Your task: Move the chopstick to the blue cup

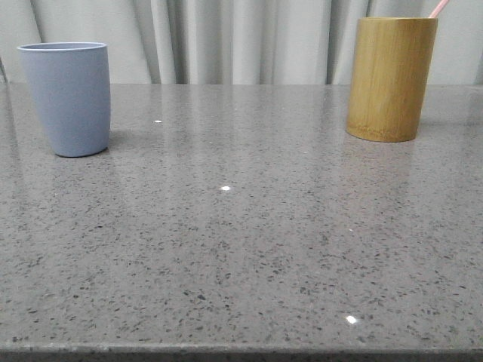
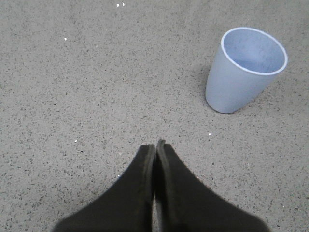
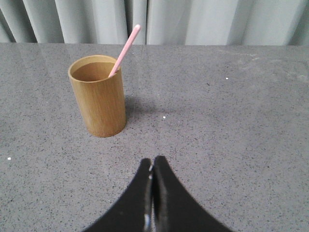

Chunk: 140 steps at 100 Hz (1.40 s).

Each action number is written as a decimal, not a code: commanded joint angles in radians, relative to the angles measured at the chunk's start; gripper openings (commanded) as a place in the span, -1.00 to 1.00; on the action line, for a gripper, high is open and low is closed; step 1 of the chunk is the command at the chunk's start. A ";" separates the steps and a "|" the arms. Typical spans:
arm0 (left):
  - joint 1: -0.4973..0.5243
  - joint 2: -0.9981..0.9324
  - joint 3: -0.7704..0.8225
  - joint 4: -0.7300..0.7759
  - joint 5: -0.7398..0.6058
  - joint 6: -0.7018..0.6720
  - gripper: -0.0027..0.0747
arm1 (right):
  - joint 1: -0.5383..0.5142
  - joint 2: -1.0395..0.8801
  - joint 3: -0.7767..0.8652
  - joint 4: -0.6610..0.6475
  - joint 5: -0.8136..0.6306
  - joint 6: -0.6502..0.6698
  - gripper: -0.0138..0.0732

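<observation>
So, both cups are standing upright on the speckled grey desk (image 1: 241, 249), well apart from each other. Over by the far left corner sits the blue cup (image 1: 66, 98), mouth up, and the left wrist view looks right down into it (image 2: 246, 70): nothing inside. Across at the far right corner stands the bamboo holder (image 1: 391, 79), and out of its rim pokes a pale pink chopstick (image 1: 438, 8), leaning toward the right edge. From the right wrist view the chopstick (image 3: 125, 50) rests tilted against the inner wall of the holder (image 3: 98, 102), its top end well above the rim. Only one stick shows; whether another hides inside, I cannot tell.

Now the arms. The left gripper (image 2: 155, 147) hovers above bare desk near the blue cup, its black fingers pressed together, clenched on nothing. The right gripper (image 3: 152, 164) hangs over the desk on the near side of the bamboo holder, fingers likewise closed tight with nothing between them. Neither gripper touches a cup. Pale curtains (image 1: 249, 38) hang behind the far edge.
</observation>
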 commanded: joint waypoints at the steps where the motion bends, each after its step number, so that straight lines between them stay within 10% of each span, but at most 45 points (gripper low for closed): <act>1: 0.003 0.016 -0.037 -0.012 -0.059 0.002 -0.98 | 0.003 0.020 -0.032 -0.003 -0.075 -0.007 -0.84; 37: 0.003 0.016 -0.037 -0.007 -0.067 0.032 -0.87 | 0.003 0.020 -0.031 -0.003 -0.068 -0.007 -0.74; 71: 0.003 0.016 -0.037 -0.007 -0.072 0.032 0.76 | 0.003 0.020 -0.031 -0.003 -0.071 -0.007 0.70; 140: 0.003 0.218 -0.127 -0.065 -0.222 0.049 0.34 | 0.003 0.020 -0.031 -0.003 -0.089 -0.007 0.82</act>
